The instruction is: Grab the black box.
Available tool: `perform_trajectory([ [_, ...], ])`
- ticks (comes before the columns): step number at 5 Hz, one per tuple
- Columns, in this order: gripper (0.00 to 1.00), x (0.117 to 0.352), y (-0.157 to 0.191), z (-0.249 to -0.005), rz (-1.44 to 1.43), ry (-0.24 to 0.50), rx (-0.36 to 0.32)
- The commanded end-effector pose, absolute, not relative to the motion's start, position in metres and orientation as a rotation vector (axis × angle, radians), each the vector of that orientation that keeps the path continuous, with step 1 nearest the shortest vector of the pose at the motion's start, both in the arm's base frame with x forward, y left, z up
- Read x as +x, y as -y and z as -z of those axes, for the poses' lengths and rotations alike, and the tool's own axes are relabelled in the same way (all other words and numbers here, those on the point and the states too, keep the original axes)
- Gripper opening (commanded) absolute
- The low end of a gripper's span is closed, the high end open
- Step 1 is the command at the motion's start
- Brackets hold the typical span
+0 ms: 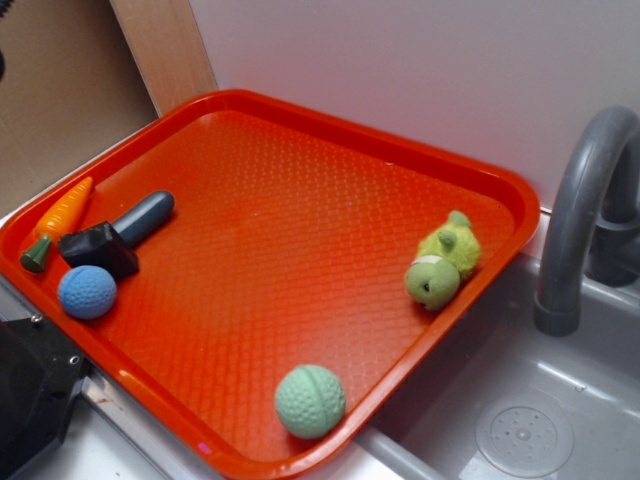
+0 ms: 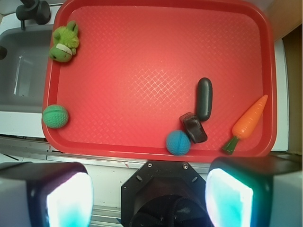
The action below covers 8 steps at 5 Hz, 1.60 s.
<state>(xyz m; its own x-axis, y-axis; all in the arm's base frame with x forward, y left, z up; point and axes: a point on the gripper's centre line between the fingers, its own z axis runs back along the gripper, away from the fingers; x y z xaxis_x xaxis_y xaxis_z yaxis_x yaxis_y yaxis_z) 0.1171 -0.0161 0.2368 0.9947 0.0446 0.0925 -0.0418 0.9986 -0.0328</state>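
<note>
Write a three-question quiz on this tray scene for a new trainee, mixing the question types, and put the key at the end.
1. True or false: the black box lies between the blue ball and the dark capsule-shaped cylinder.
2. Multiple choice: which thing lies nearest the sink and its faucet? A) the toy carrot B) the green plush toy C) the blue ball
3. Fill in: in the wrist view the gripper is ____, with nothing between its fingers.

Key: 1 true; 2 B; 3 open. All six things, including the green ball, rest on the red tray.
</note>
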Motion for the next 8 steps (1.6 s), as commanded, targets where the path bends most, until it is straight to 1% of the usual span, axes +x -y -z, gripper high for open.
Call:
perform_trajectory([
  [1,1.0,0.117,0.016,-0.237,-0.043,0.093,-0.031],
  [2,1.0,0.129,-0.004,-0.206,-0.071,0.108,0.021],
  [3,1.0,0.141,-0.021,-0.185,-0.086,0.035,-0.009],
  [4,1.0,0.146,-0.037,-0.17,-0.119,0.034,0.041],
  [5,1.0,0.145,-0.05,-0.153,-0.122,0.022,0.047],
  [6,1.0,0.13,-0.056,-0.133,-0.116,0.042,0.09],
  [7,1.0,0.126,-0.058,-0.113,-0.08,0.063,0.115],
  [8,1.0,0.131,-0.054,-0.091,-0.018,0.076,0.058],
])
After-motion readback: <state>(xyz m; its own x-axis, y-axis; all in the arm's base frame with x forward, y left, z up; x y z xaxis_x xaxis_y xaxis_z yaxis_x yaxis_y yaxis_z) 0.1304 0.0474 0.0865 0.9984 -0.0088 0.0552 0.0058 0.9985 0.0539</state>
